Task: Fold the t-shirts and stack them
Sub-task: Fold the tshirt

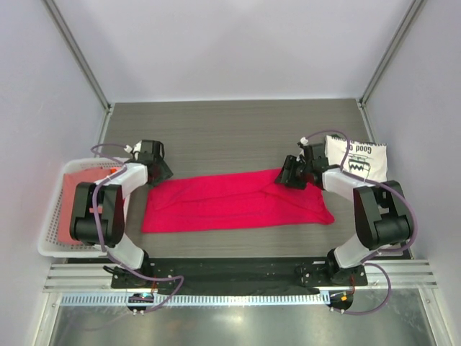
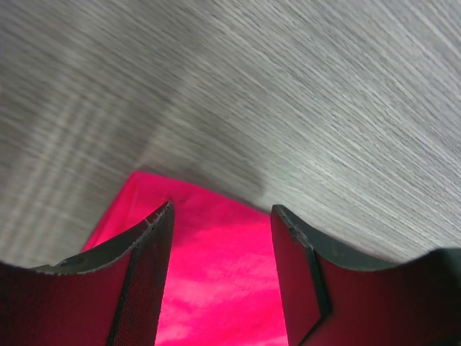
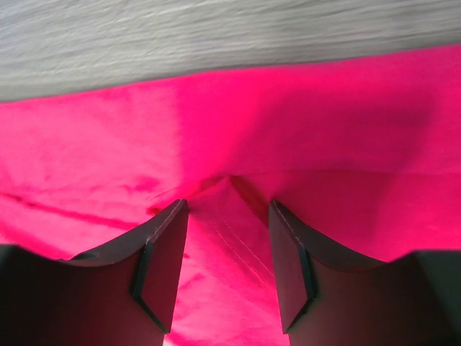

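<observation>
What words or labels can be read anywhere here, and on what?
"Good": black print on the folded cream t-shirt.
The lettering beside it is too small and turned to read.
The crimson t-shirt and white basket show no readable text.

Robot lab test cell w/ plain white walls (image 1: 230, 43), alu rail (image 1: 238, 280) & grey bench (image 1: 230, 130).
</observation>
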Controlling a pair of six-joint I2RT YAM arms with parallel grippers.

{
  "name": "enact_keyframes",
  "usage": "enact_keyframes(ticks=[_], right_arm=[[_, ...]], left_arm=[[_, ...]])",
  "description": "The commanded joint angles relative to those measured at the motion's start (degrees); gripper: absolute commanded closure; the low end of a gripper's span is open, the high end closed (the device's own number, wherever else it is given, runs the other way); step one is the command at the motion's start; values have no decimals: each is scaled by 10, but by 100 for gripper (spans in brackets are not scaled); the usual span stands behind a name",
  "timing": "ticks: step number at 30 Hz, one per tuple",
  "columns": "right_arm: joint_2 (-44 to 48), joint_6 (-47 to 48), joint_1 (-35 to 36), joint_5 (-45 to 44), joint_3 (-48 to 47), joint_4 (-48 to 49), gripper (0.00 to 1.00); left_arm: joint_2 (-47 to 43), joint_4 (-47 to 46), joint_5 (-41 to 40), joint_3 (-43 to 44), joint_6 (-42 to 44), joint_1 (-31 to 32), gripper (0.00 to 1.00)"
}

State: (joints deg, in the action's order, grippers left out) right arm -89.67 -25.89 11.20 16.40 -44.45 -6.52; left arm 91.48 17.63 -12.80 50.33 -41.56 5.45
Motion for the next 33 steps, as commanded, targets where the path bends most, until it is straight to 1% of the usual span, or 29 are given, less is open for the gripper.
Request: enact_keyframes(ticks=[1,3,5,7,8,9,10,13,15,16,17,20,21,24,25,29,31,33], right_arm=[[11,-10,8,53,3,34,46],[40,-19,9,90,31,36,48],[92,-29,11,121,69,36,51],[134,-47,25,143,98,31,51],[176,-56,30,152,123,29,51],[194,-71,34,168,136,28,51],[210,-80,37,202,148,29,51],[258,-100,39,242,172,13,50],[297,-96,39,228,162,-11,47],[305,-76,38,208,153,-50,45],[310,-63,39,149,126,-72,45],[297,-25,39,37,76,-116,44],[287,-20,39,-29,66,-117,44],[218,0,39,-96,29,-113,44],[182,3,39,-102,22,-103,44],[101,0,39,-98,10,-73,46],[85,-7,39,-80,19,-57,47],[90,-17,39,-69,42,-54,49]], left_arm=[[25,21,5,13,-9,-9,43],[31,19,4,14,-6,-9,43],[32,19,2,14,-5,-9,43],[30,17,3,14,-4,-10,44],[29,16,3,15,-2,-9,44],[27,16,4,16,0,-9,44],[26,16,4,17,1,-9,44],[16,16,5,18,3,-10,45],[7,15,8,15,5,-9,45],[-4,12,11,14,8,-9,45],[-12,9,13,12,11,-6,45],[-42,5,13,8,25,8,44],[-49,6,12,7,27,14,44],[-78,7,9,8,36,42,44],[-85,7,0,7,37,49,43],[-111,14,-9,11,38,76,43],[-115,18,-7,13,37,83,43],[-119,21,0,17,38,90,43]])
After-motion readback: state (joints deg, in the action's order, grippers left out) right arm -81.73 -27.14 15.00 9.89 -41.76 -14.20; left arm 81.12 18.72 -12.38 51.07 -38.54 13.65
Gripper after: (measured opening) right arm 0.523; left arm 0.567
